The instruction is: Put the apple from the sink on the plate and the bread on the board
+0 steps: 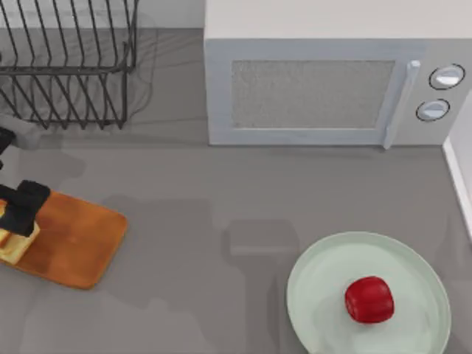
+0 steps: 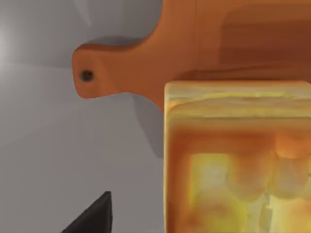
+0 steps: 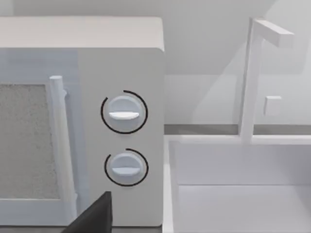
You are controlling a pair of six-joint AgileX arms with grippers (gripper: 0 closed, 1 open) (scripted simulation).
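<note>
The deep-red apple (image 1: 369,299) rests on the pale green plate (image 1: 413,287) at the front right. At the far left, the bread (image 1: 13,247) sits on the left end of the orange-brown board (image 1: 81,240). My left gripper (image 1: 21,214) is right above it and open. In the left wrist view the bread (image 2: 238,160) looms close over the board (image 2: 194,48), with a dark fingertip (image 2: 99,211) standing apart from its side. The right wrist view looks at the white sink (image 3: 243,204) past one dark fingertip (image 3: 97,213) of my right gripper, which holds nothing.
A white microwave (image 1: 310,88) stands along the back, with its dials (image 3: 124,114) close in the right wrist view. A black wire dish rack (image 1: 66,66) fills the back left corner. The sink's edge (image 1: 461,169) runs down the right side. Grey counter lies between board and plate.
</note>
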